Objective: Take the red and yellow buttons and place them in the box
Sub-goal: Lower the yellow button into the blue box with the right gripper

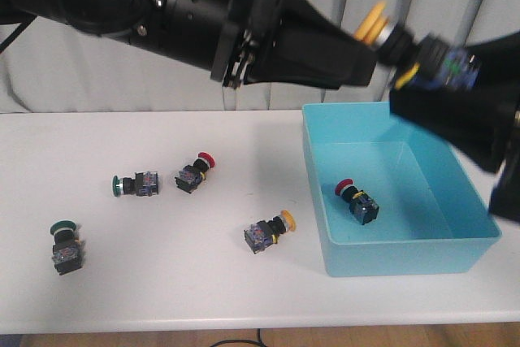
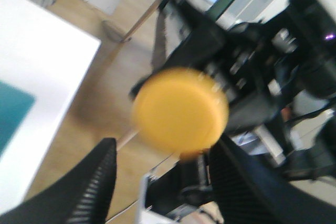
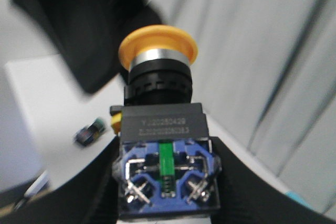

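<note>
Closest to the front edge of the counter lies a green-capped button [image 1: 64, 247], near the left end. Right of it, toward the middle, a yellow-capped button [image 1: 269, 232] rests on its side just beside the blue box [image 1: 455, 243]. Farther back lie another green button [image 1: 134, 184] and a red button [image 1: 195, 171], close together.

Inside the box, which sits at the right end of the counter, one red-capped button [image 1: 357, 200] lies on the floor.

Above the box's back edge, the right gripper [image 1: 422, 67] holds a second yellow button [image 1: 375, 23] in the air. In the right wrist view its fingers [image 3: 247, 182] press against both sides of the switch's blue and black body [image 3: 165, 169], the yellow cap pointing away from the wrist.

Meeting it from the left, the left gripper [image 1: 370, 62] has its fingers [image 2: 94, 182] spread apart, with the yellow cap [image 2: 180, 109] between and beyond them. I cannot tell whether they touch the button.
</note>
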